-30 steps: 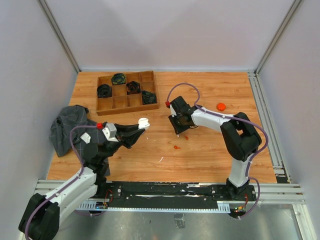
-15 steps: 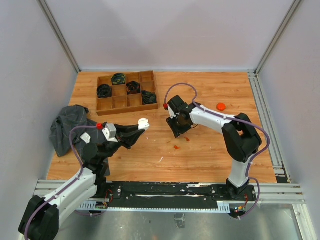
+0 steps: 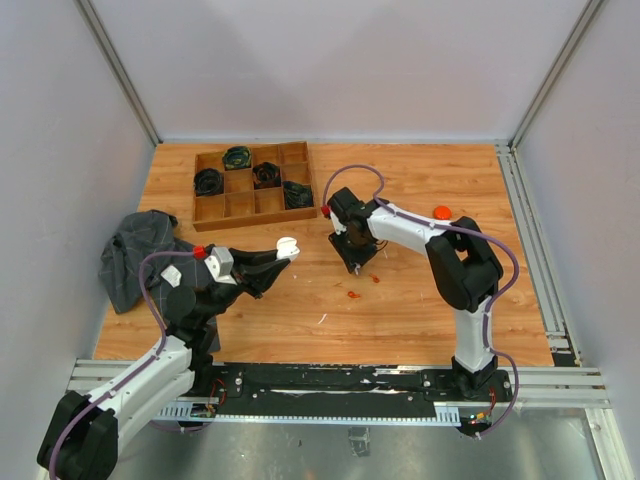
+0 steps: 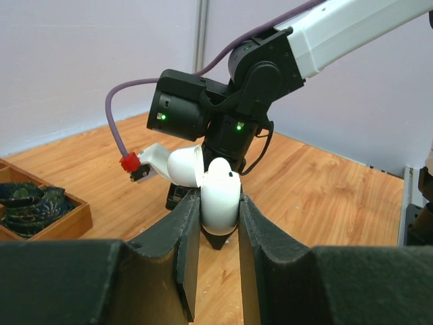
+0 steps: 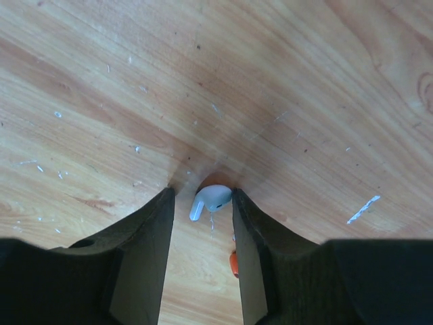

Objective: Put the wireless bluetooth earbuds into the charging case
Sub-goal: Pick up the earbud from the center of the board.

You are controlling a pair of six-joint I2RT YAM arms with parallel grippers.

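- left fingers: pinching the white charging case from both sides; lid flipped open, case held up off the table.
- right fingers: slightly spread, tips down at the table.
- earbud: white, lying on the table between the right fingertips, against one finger with a gap to the other; not in the case.
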